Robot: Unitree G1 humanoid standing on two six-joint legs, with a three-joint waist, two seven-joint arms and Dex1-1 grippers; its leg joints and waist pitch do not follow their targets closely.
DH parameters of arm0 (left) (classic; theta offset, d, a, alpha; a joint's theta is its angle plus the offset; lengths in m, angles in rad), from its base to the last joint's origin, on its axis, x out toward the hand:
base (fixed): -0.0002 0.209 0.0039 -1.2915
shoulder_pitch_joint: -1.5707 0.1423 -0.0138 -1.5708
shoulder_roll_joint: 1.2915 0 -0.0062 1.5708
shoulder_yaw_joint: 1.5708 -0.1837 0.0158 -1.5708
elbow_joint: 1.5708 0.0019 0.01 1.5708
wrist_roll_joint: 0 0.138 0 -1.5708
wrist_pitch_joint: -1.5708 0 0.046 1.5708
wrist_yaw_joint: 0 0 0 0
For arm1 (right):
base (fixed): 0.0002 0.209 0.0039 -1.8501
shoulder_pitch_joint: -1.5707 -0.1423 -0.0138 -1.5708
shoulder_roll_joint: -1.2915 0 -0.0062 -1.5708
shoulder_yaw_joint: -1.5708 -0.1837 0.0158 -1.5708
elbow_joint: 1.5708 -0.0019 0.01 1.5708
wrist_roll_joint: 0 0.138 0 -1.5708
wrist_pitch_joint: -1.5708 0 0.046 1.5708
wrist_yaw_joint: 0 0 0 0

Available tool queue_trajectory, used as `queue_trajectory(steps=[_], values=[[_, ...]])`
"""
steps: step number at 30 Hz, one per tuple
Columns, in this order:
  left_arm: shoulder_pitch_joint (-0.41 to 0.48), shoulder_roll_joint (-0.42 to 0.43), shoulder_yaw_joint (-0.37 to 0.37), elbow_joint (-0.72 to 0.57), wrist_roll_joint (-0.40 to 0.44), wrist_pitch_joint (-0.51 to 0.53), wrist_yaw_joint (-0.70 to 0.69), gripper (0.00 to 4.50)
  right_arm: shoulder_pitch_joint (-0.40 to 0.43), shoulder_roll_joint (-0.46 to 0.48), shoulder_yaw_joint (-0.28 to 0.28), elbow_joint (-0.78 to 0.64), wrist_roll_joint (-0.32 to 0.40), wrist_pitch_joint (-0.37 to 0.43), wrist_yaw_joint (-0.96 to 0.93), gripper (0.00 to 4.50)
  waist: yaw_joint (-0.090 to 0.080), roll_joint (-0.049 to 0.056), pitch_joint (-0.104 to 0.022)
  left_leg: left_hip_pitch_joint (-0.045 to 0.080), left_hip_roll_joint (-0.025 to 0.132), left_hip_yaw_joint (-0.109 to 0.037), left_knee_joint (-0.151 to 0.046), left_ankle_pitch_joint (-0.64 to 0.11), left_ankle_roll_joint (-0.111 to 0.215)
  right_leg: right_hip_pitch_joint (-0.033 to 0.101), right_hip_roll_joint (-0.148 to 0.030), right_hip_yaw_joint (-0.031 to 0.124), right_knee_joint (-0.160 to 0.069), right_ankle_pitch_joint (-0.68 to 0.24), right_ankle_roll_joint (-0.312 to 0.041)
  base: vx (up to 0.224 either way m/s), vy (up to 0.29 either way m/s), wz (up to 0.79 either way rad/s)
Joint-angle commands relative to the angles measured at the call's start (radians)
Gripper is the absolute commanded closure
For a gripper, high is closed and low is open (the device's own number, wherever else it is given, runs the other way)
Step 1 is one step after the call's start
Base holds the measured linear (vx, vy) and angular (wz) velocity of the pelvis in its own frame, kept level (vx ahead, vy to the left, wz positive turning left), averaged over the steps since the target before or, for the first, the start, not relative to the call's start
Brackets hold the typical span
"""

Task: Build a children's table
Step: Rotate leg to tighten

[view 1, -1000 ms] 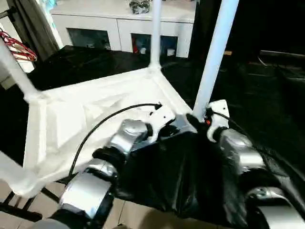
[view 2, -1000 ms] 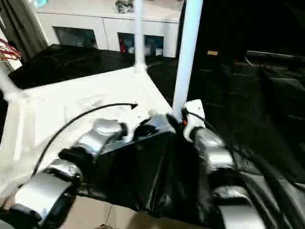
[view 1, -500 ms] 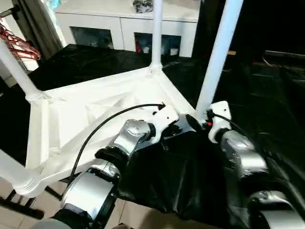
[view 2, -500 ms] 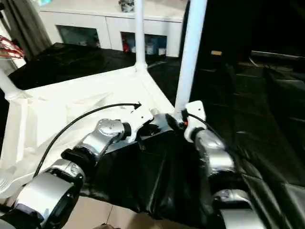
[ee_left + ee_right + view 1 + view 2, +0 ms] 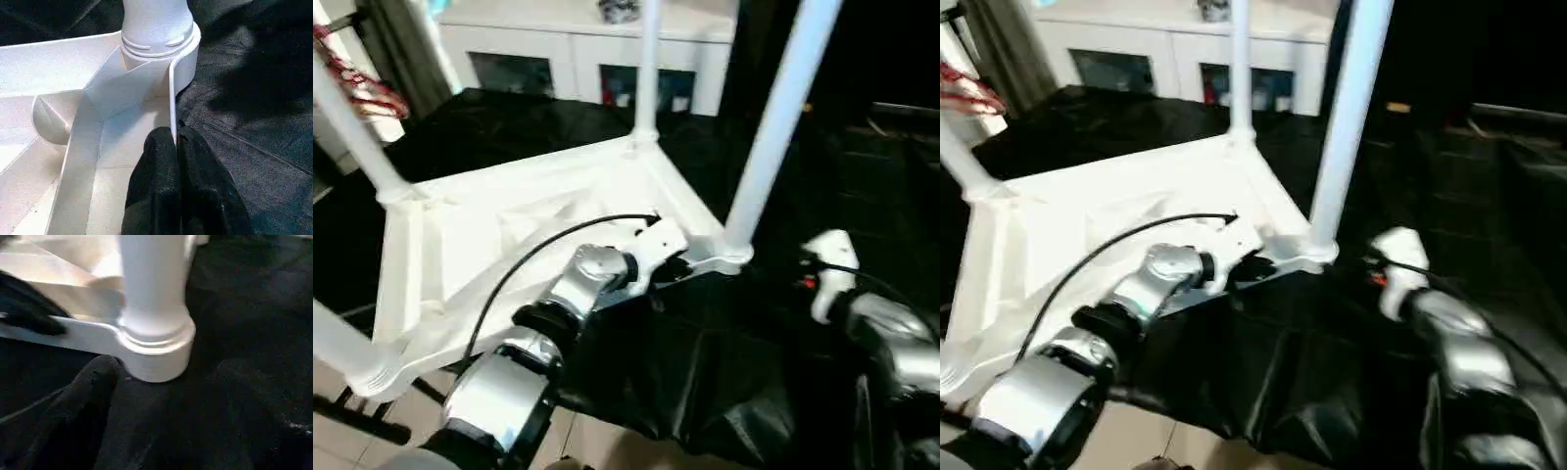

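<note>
Pinching the thin rim of the upturned tabletop [image 5: 58, 127] in our left gripper [image 5: 175, 147], we keep those jaws closed on it just short of the corner socket [image 5: 183, 58]. Our right gripper [image 5: 95, 377] hangs beside that socket with jaws apart, holding nothing, the leg [image 5: 781, 117] rising beyond over the black-draped counter [image 5: 724, 372].

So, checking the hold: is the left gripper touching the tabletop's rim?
Touching. In the left wrist view, the left gripper has its fingers pinched on the tabletop's thin rim.
</note>
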Motion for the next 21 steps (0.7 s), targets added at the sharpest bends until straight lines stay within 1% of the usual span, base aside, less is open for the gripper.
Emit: queue_trajectory(steps=[1, 3, 4, 5, 7, 8, 10, 11, 12, 14, 15, 16, 17, 18, 19, 20, 21], values=[[0.012, -0.002, -0.009, -0.014, -0.007, -0.027, -0.029, 4.5, -0.002, 0.003, -0.001, -0.035, 0.017, 0.002, 0.007, 0.84, 0.001, -0.028, -0.061, 0.007, 0.065, -0.036, -0.056, -0.141, 0.134, 0.047, -0.102, 0.047, -0.087, -0.236, -0.178, 0.0, 0.0, 0.0], [0.018, 0.002, -0.015, -0.018, -0.006, -0.04, -0.048, 4.5, 0.0, 0.008, 0.0, -0.047, 0.029, 0.021, 0.017, 0.84, 0.001, -0.024, -0.063, 0.008, 0.066, -0.036, -0.056, -0.131, 0.131, 0.045, -0.101, 0.047, -0.084, -0.211, -0.189, 0.0, 0.0, 0.0], [0.018, 0.002, -0.015, -0.018, -0.006, -0.04, -0.048, 4.5, 0.0, 0.008, 0.0, -0.047, 0.029, 0.021, 0.017, 0.55, 0.001, -0.025, -0.063, 0.008, 0.066, -0.036, -0.056, -0.128, 0.132, 0.045, -0.101, 0.047, -0.084, -0.202, -0.192, 0.0, 0.0, 0.0], [0.029, 0.011, -0.02, -0.031, -0.011, -0.056, -0.084, 4.5, 0.005, 0.012, 0.002, -0.081, 0.064, 0.07, 0.052, 0.49, 0.002, -0.024, -0.064, 0.007, 0.067, -0.037, -0.056, -0.122, 0.137, 0.047, -0.101, 0.047, -0.08, -0.178, -0.199, 0.0, 0.0, 0.0], [0.034, 0.018, -0.021, -0.038, -0.013, -0.061, -0.099, 4.5, 0.012, 0.009, 0.008, -0.107, 0.079, 0.095, 0.078, 0.43, 0.006, -0.025, -0.065, 0.006, 0.069, -0.036, -0.054, -0.114, 0.15, 0.048, -0.101, 0.047, -0.077, -0.155, -0.205, 0.0, 0.0, 0.0], [0.038, 0.026, -0.023, -0.042, -0.013, -0.069, -0.113, 4.5, 0.023, 0.0, 0.025, -0.136, 0.081, 0.11, 0.102, 0.29, 0.008, -0.028, -0.065, 0.005, 0.068, -0.036, -0.053, -0.108, 0.155, 0.048, -0.102, 0.047, -0.076, -0.15, -0.204, 0.0, 0.0, 0.0], [0.039, 0.029, -0.025, -0.043, -0.012, -0.074, -0.118, 4.5, 0.029, -0.005, 0.032, -0.148, 0.08, 0.113, 0.107, 0.06, 0.01, -0.025, -0.064, 0.006, 0.07, -0.036, -0.054, -0.113, 0.149, 0.045, -0.104, 0.047, -0.077, -0.172, -0.198, 0.0, 0.0, 0.0], [0.041, 0.034, -0.028, -0.045, -0.012, -0.085, -0.127, 4.5, 0.037, -0.012, 0.045, -0.168, 0.075, 0.11, 0.115, 0.02, 0.011, -0.029, -0.063, 0.007, 0.07, -0.037, -0.055, -0.12, 0.14, 0.045, -0.105, 0.047, -0.079, -0.195, -0.192, 0.0, 0.0, 0.0], [0.042, 0.038, -0.028, -0.046, -0.011, -0.1, -0.127, 4.5, 0.045, -0.018, 0.058, -0.189, 0.076, 0.115, 0.128, 0.01, 0.009, -0.028, -0.062, 0.007, 0.07, -0.037, -0.057, -0.124, 0.136, 0.045, -0.105, 0.047, -0.08, -0.206, -0.19, 0.0, 0.0, 0.0], [0.04, 0.041, -0.027, -0.045, -0.007, -0.11, -0.111, 4.5, 0.053, -0.023, 0.068, -0.208, 0.082, 0.125, 0.143, 0.01, 0.008, -0.032, -0.061, 0.006, 0.069, -0.037, -0.058, -0.14, 0.126, 0.045, -0.105, 0.048, -0.084, -0.246, -0.172, 0.0, 0.0, 0.0], [0.034, 0.042, 0.005, -0.056, -0.029, -0.086, -0.08, 4.5, 0.068, -0.034, 0.093, -0.256, 0.101, 0.158, 0.182, 0.01, 0.007, -0.042, -0.06, 0.006, 0.067, -0.036, -0.058, -0.141, 0.127, 0.045, -0.104, 0.047, -0.085, -0.257, -0.168, 0.0, 0.0, 0.0], [0.034, 0.042, 0.007, -0.057, -0.031, -0.083, -0.08, 4.22, 0.069, -0.035, 0.094, -0.258, 0.102, 0.16, 0.184, 0.0, 0.01, -0.037, -0.06, 0.006, 0.068, -0.037, -0.058, -0.139, 0.127, 0.046, -0.105, 0.048, -0.084, -0.26, -0.167, 0.0, 0.0, 0.0], [0.033, 0.042, 0.021, -0.066, -0.045, -0.064, -0.079, 4.06, 0.074, -0.039, 0.103, -0.275, 0.111, 0.173, 0.198, 0.0, 0.009, -0.037, -0.059, 0.005, 0.068, -0.036, -0.058, -0.135, 0.128, 0.044, -0.105, 0.048, -0.085, -0.264, -0.163, 0.0, 0.0, 0.0], [0.036, 0.043, 0.024, -0.074, -0.05, -0.054, -0.084, 4.06, 0.076, -0.039, 0.105, -0.281, 0.113, 0.179, 0.201, 0.0, 0.011, -0.037, -0.059, 0.004, 0.067, -0.036, -0.057, -0.132, 0.129, 0.044, -0.107, 0.048, -0.086, -0.271, -0.161, 0.0, 0.0, 0.0], [0.044, 0.049, 0.035, -0.098, -0.065, -0.021, -0.1, 4.06, 0.081, -0.042, 0.112, -0.299, 0.121, 0.196, 0.213, 0.0, 0.011, -0.037, -0.059, 0.004, 0.067, -0.036, -0.057, -0.132, 0.129, 0.044, -0.107, 0.048, -0.086, -0.271, -0.161, 0.0, 0.0, 0.0], [0.06, 0.06, 0.041, -0.132, -0.078, 0.007, -0.122, 3.72, 0.086, -0.043, 0.116, -0.318, 0.13, 0.215, 0.221, 0.0, 0.014, -0.042, -0.06, 0.004, 0.073, -0.039, -0.059, -0.115, 0.126, 0.045, -0.11, 0.05, -0.079, -0.255, -0.175, 0.0, 0.0, 0.0], [0.06, 0.06, 0.041, -0.132, -0.078, 0.007, -0.122, 3.72, 0.086, -0.043, 0.116, -0.318, 0.13, 0.215, 0.221, 0.0, 0.015, -0.038, -0.062, 0.004, 0.074, -0.038, -0.058, -0.112, 0.128, 0.042, -0.109, 0.049, -0.078, -0.246, -0.178, 0.0, 0.0, 0.0]])
